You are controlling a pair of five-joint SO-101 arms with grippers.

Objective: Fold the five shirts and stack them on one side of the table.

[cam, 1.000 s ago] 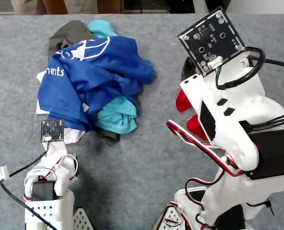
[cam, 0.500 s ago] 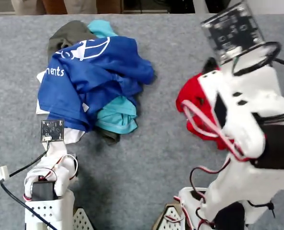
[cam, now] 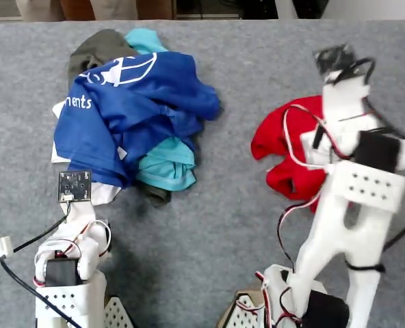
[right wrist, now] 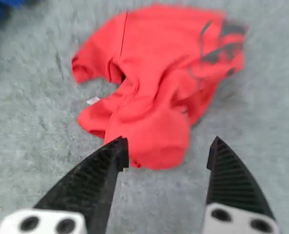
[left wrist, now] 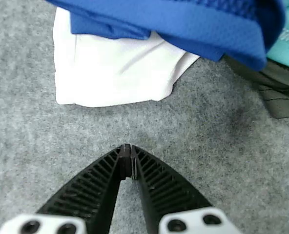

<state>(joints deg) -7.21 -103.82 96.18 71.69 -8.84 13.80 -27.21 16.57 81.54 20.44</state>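
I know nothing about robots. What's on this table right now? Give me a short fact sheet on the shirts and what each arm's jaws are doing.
Pile: blue shirt on top, crumpled, over teal shirt, white shirt and olive shirt
Apart: red shirt, crumpled, alone on the grey table
Folded: none
Left jaws: shut, over bare table near the white shirt
Right jaws: open, aimed at the red shirt
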